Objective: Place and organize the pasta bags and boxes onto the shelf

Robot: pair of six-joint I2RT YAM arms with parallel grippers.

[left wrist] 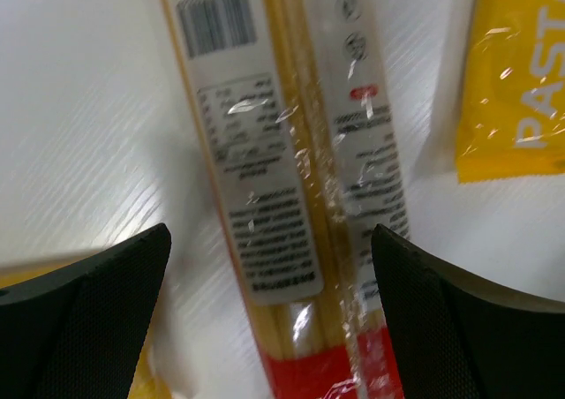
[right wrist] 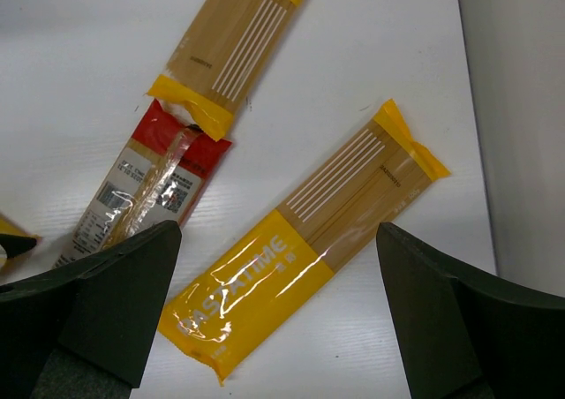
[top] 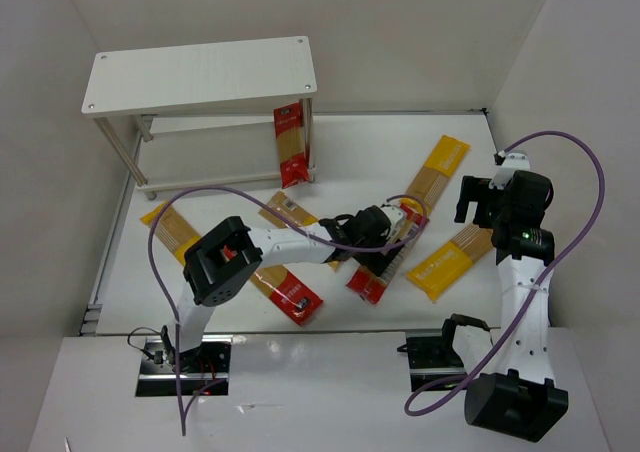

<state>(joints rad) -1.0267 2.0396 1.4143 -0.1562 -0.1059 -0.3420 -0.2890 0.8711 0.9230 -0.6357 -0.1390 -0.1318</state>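
Observation:
The white shelf (top: 200,72) stands at the far left. A red spaghetti packet (top: 291,147) leans upright against its right legs. My left gripper (top: 398,236) is open and low over another red packet (top: 372,280). In the left wrist view this packet (left wrist: 282,196) runs lengthwise between the two open fingers (left wrist: 88,319), with my left gripper (left wrist: 274,328) astride it. My right gripper (top: 478,207) is open and empty, held above a yellow packet (top: 450,262). In the right wrist view that yellow packet (right wrist: 300,267) lies diagonally below my right gripper (right wrist: 278,319).
More packets lie flat on the white table: a yellow one (top: 437,167) at the far right, a yellow one (top: 170,227) at the left, a red one (top: 290,294) near the left arm, and a pale one (top: 290,207). Grey walls close in both sides.

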